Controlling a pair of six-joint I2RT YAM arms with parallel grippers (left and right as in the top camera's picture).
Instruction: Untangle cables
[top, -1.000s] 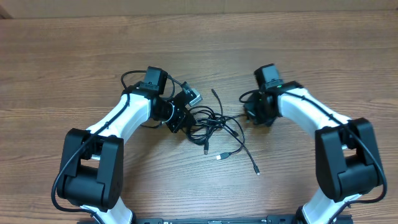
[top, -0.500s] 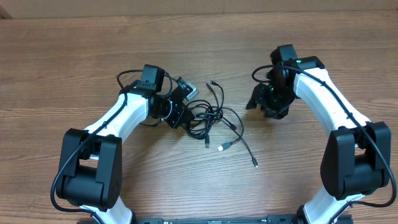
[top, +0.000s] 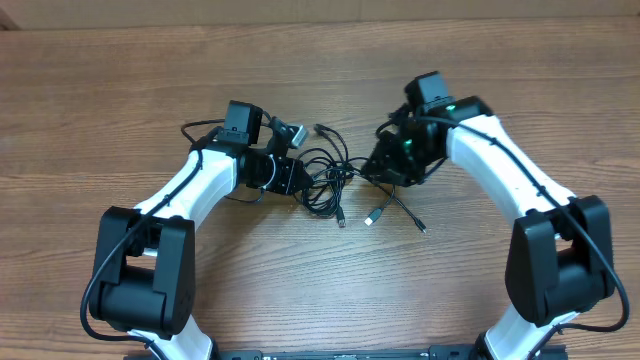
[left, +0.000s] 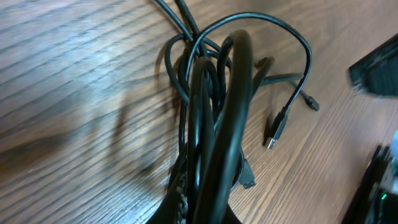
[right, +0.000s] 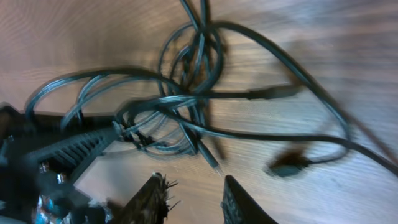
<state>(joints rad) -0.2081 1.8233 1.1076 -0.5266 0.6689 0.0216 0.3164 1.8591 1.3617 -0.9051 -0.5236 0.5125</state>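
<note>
Your right fingers (right: 151, 198) swing back to frame centre, spread over the cables (top: 325, 185) on the bench (top: 100, 100); your left fingers (top: 293, 178) stay clamped on the tangle's left side, inviting a separating pull.

from overhead we look straight down on the whole brown wood-grain table (top: 100, 80). our two wrist views sit low and very close, facing the same tangle of thin black cables (top: 325, 185) from opposite sides, left and right.

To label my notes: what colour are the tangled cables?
The cables are black; the left wrist view shows it best.
</note>
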